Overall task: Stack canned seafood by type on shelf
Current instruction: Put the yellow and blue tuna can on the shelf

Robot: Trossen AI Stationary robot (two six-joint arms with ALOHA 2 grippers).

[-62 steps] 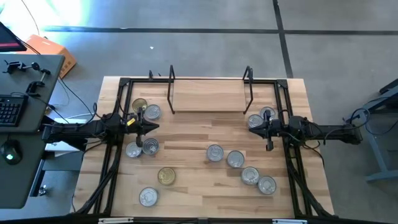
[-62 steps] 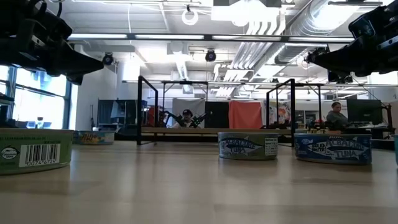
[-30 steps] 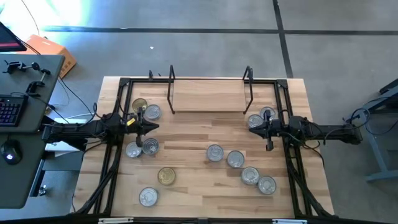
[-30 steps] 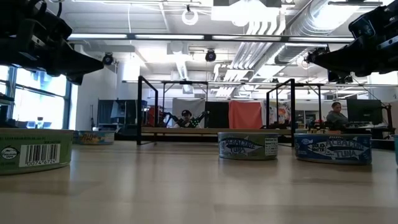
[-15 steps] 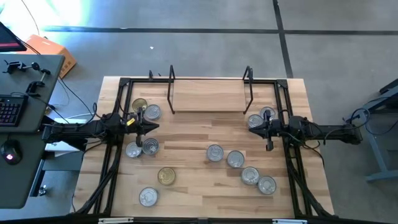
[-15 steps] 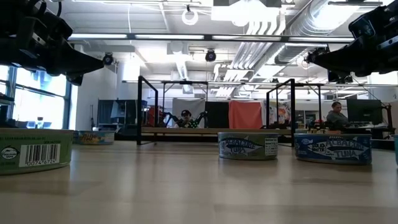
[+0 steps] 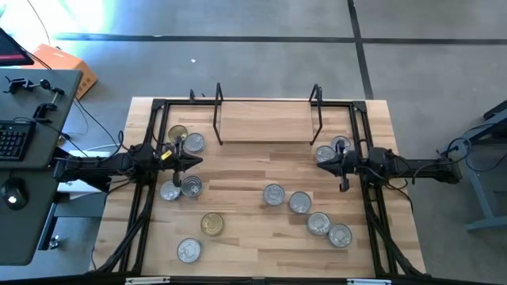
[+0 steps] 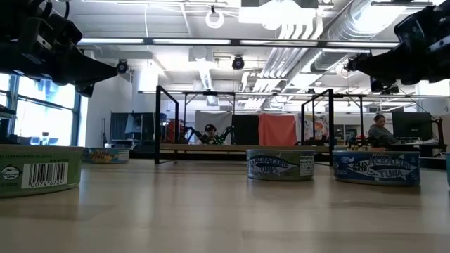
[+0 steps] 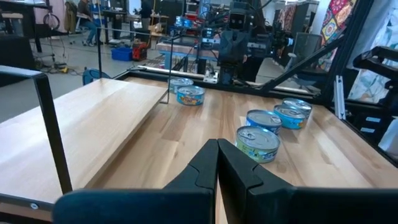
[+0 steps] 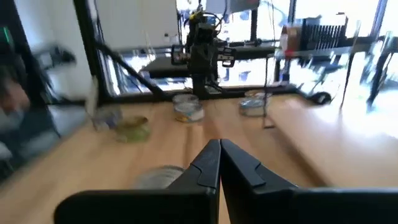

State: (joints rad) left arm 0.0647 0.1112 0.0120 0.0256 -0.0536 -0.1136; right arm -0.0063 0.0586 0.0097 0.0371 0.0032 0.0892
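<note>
The canned seafood lies scattered flat on the wooden table: a gold-lidded tin [image 7: 178,134] and silver ones [image 7: 194,143] [image 7: 191,186] at the left, another gold tin [image 7: 211,224] nearer the front, and several silver tins [image 7: 299,203] [image 7: 325,153] at the right. The shelf [image 7: 265,123], a light board between black wire end frames, stands at the far middle with nothing on it. My left gripper [image 7: 198,161] [image 9: 217,142] hovers shut at the left, pointing level toward the table's middle. My right gripper [image 7: 319,164] [image 10: 220,142] hovers shut at the right, facing it.
A black frame [image 7: 150,150] runs along the table's left, right and far sides. Bare wood lies between the two grippers and in front of the shelf. In the low view, people sit in the room beyond the table [image 8: 209,132].
My right gripper has rolled a little about the line it points along and has otherwise stayed in place. The tins and the shelf have not moved.
</note>
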